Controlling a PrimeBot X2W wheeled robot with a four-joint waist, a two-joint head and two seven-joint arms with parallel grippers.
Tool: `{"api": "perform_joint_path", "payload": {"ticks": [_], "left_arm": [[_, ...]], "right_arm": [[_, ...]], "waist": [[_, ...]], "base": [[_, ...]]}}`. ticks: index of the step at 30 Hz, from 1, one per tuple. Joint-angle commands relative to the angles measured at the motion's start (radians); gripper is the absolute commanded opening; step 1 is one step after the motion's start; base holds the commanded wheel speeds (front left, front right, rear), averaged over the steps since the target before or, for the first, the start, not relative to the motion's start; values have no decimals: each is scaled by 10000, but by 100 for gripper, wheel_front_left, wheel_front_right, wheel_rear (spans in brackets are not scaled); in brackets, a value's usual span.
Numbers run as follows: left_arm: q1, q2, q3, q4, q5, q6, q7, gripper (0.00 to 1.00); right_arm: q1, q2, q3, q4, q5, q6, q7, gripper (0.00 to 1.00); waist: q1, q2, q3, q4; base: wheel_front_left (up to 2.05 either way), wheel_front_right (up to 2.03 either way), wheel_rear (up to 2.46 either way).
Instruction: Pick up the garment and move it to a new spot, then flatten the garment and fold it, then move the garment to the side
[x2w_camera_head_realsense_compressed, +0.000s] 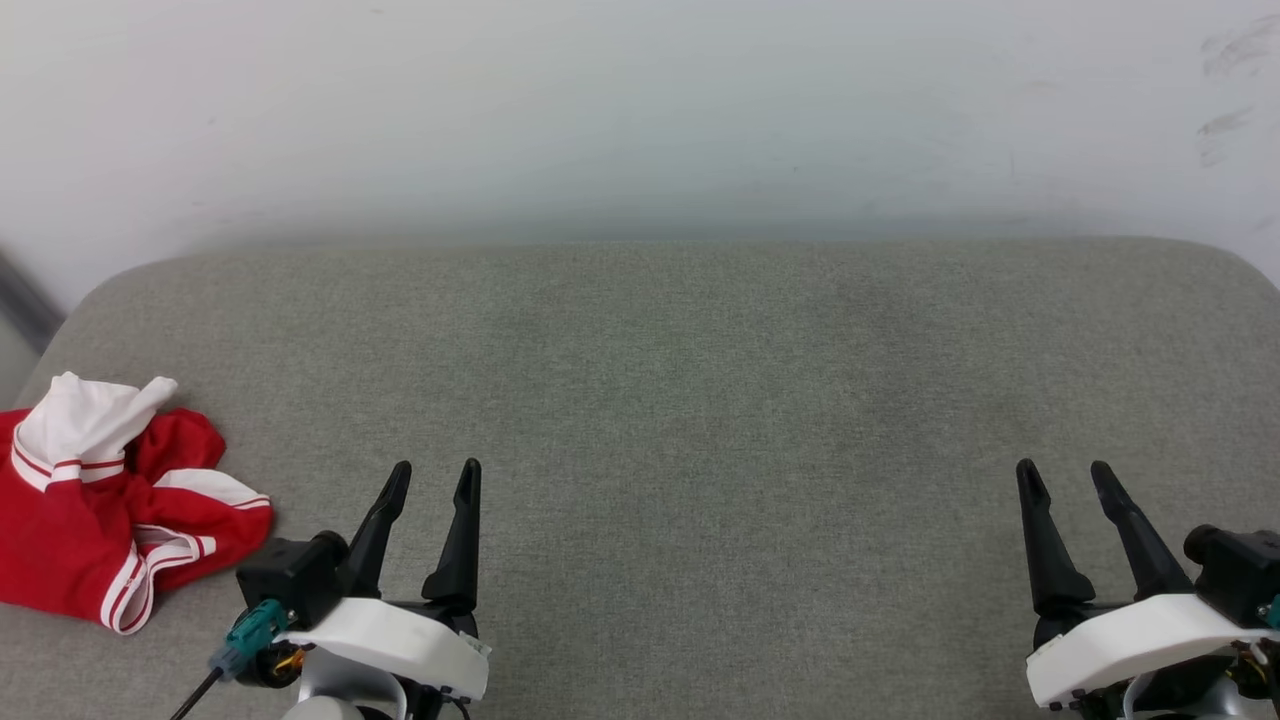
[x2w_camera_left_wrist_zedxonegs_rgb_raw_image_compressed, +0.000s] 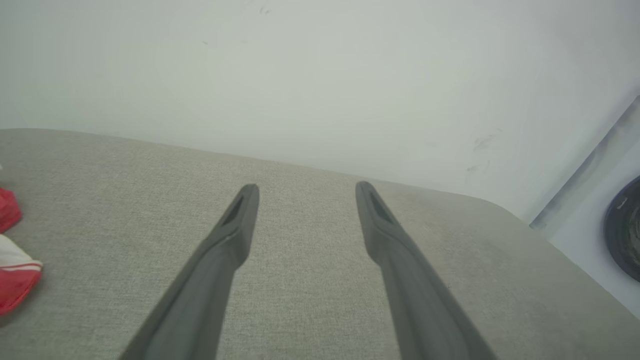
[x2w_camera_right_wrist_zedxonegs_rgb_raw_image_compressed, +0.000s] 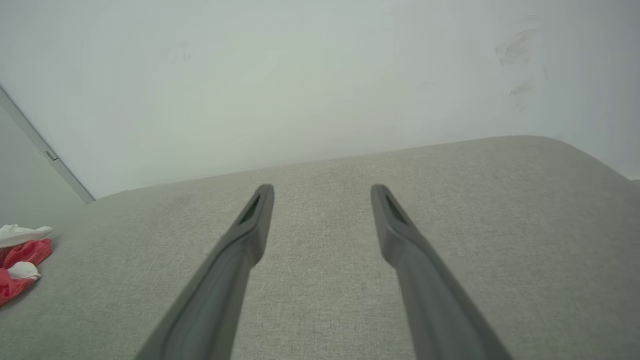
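Fingers (x2w_camera_head_realsense_compressed: 461, 530) of the left gripper (x2w_camera_head_realsense_compressed: 435, 468) and right gripper (x2w_camera_head_realsense_compressed: 1063, 468) stand spread, empty, over the grey surface (x2w_camera_head_realsense_compressed: 700, 400); the crumpled garment (x2w_camera_head_realsense_compressed: 80, 530) lies near the left gripper.

Matt woven grey cushion (x2w_camera_head_realsense_compressed: 700, 400) cloth

The head view looks forward and down from above onto the grey fabric surface (x2w_camera_head_realsense_compressed: 700, 400), backed by a white wall (x2w_camera_head_realsense_compressed: 640, 100). Both wrist views sit low over it, facing that wall. All three share the garment (x2w_camera_head_realsense_compressed: 90, 520) at left.
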Motion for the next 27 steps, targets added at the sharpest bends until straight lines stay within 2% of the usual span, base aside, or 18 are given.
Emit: {"api": "perform_joint_path", "payload": {"ticks": [1, 27], "left_arm": [[-155, 41, -54, -5, 279, 3, -107, 100], [-118, -171, 166, 423, 2273, 11, -613, 100]], "right_arm": [[61, 26, -20, -149, -264, -1, -3, 100], [209, 32, -29, -332, -1777, -1, -169, 100]], "waist": [[0, 0, -10, -6], [0, 0, -33, -6]], "base": [[0, 0, 0], [0, 0, 0]]}}
